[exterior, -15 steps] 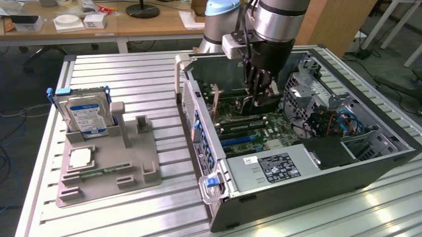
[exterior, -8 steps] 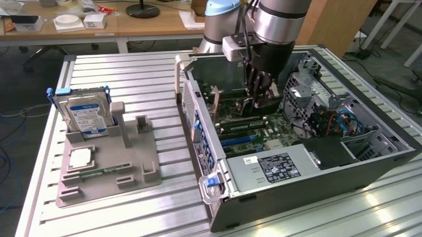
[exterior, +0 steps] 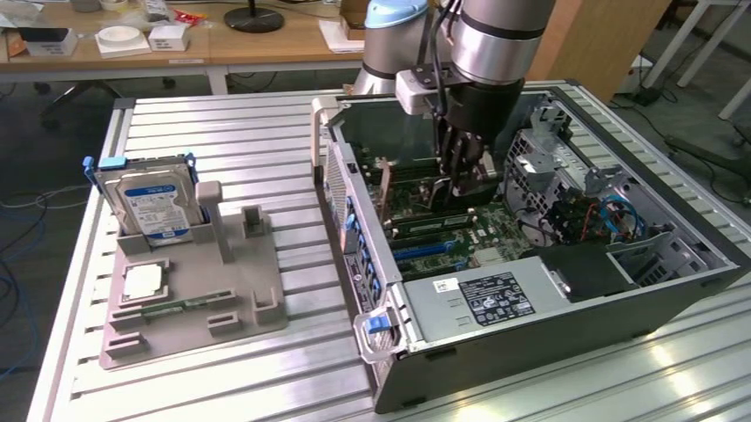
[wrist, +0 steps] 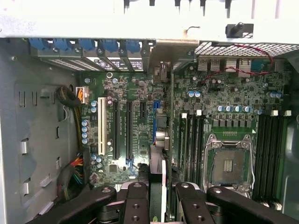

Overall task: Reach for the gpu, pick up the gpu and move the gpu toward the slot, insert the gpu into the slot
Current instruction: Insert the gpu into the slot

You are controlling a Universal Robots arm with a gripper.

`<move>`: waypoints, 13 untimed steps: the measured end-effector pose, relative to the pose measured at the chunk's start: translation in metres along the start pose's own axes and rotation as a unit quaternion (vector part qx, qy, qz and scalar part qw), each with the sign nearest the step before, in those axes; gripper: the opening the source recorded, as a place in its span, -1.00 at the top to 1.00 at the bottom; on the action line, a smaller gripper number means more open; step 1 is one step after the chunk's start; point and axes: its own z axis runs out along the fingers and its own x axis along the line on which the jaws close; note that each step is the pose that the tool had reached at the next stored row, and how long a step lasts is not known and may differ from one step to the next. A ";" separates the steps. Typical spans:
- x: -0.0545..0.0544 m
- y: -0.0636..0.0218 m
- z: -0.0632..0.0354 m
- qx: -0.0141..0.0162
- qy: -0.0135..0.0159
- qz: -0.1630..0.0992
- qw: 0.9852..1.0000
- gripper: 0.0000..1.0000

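Note:
My gripper (exterior: 460,183) reaches down into the open computer case (exterior: 657,290), low over the motherboard. In the wrist view the gpu (wrist: 162,140) appears edge-on as a thin dark card. It runs from its silver end bracket (wrist: 164,52) at the case's rear wall back to between my fingers (wrist: 138,200). The gripper (wrist: 159,189) is shut on the card's near end. The card stands upright along the blue slot (wrist: 155,122), whose edge shows beside it. Whether the card is seated in the slot I cannot tell.
Black and white expansion slots (wrist: 114,130) lie beside the card on one side, memory slots (wrist: 191,140) and the CPU socket (wrist: 229,165) on the other. Outside the case, a grey holder (exterior: 193,303) carries a blue-labelled hard drive (exterior: 149,204), a processor (exterior: 143,281) and a memory stick (exterior: 176,309).

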 end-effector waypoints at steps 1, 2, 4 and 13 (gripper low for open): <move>0.000 0.0002 0.0006 0.000 0.000 0.000 1.000 0.47; 0.000 0.0005 0.0012 0.000 0.000 0.000 1.000 0.47; 0.000 0.0007 0.0022 0.000 0.000 0.000 1.000 0.47; 0.000 0.0014 0.0094 0.000 0.000 0.000 1.000 0.47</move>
